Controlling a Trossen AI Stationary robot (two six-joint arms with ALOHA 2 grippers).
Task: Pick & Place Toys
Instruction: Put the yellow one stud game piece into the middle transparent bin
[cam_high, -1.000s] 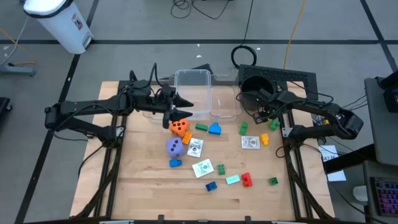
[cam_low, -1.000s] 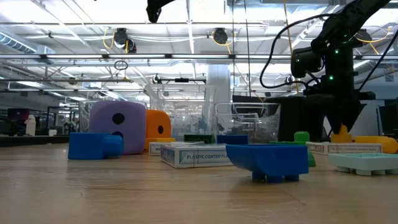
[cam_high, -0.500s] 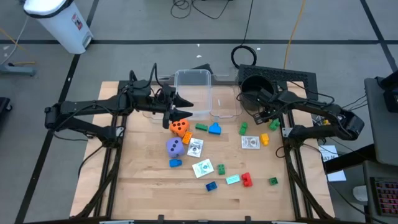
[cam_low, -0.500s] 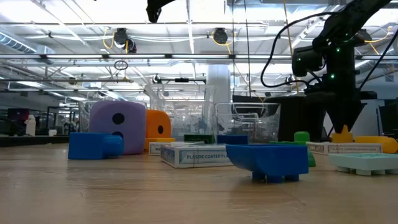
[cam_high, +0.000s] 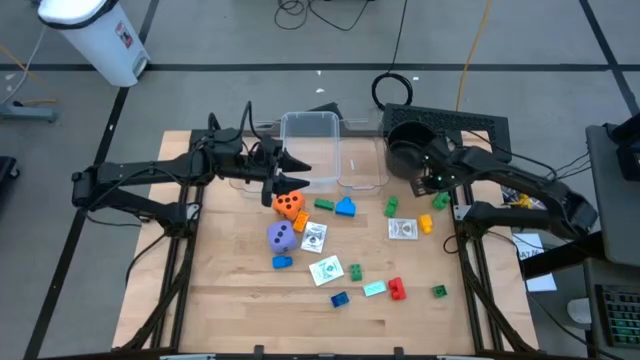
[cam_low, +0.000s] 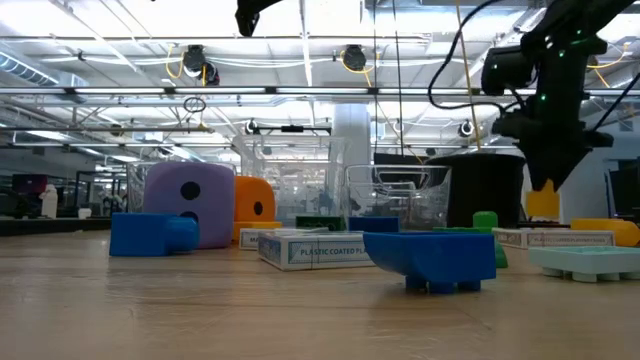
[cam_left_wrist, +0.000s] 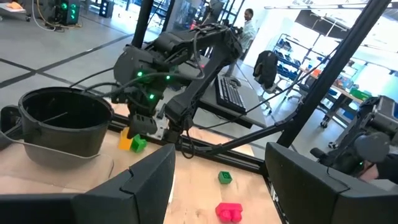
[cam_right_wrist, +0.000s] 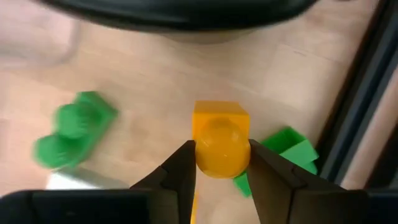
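wooden tabletop (cam_high: 240, 300) carries scattered blocks, cards and two dice. right gripper (cam_right_wrist: 219, 163) has its jaws clenched on a yellow block (cam_right_wrist: 220, 140), lifted off the surface beside the black pot (cam_high: 407, 140). left gripper (cam_high: 296, 172) hovers near the clear tub (cam_high: 318, 125), jaws spread and empty.

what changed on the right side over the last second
The right hand closed on the yellow block and lifted it off the table; in the low view the block now hangs above the wood, beside the black pot. The left hand stayed put over the tub, open and empty, and the dice and other toys on the table did not move.
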